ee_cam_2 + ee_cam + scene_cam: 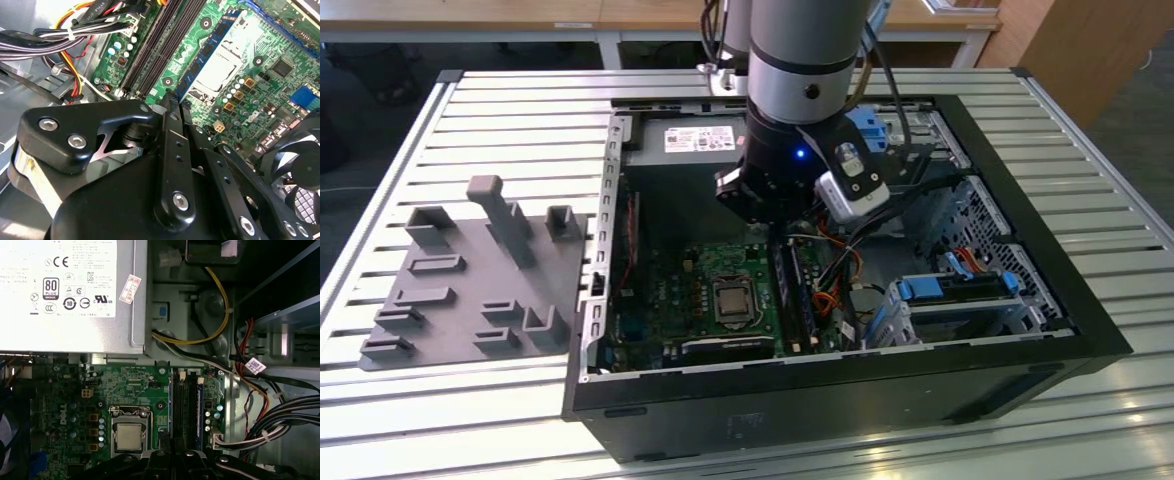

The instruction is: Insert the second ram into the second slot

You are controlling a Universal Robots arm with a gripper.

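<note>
The second ram (207, 55) is a thin blue stick with dark chips, standing on edge along the slot beside the CPU socket (129, 432). One end of it runs in between my fingers. My gripper (175, 102) is shut on the second ram at that end, low inside the open computer case (1067, 330). In the first wrist view the same stick (170, 405) sits at the CPU side of the slot bank, with my gripper (169, 441) over its end. Another blue stick (199, 410) stands at the bank's other side. Black slots (185, 405) lie between them. The exterior view has my gripper (774, 235) above the green motherboard (720, 300).
The silver power supply (65, 290) borders the board. Bundled cables (280, 420) run close to the slot bank. A black fan (300, 175) sits near the CPU. Blue drive-bay clips (961, 290) are at the exterior view's right, a grey fixture plate (467, 290) at its left.
</note>
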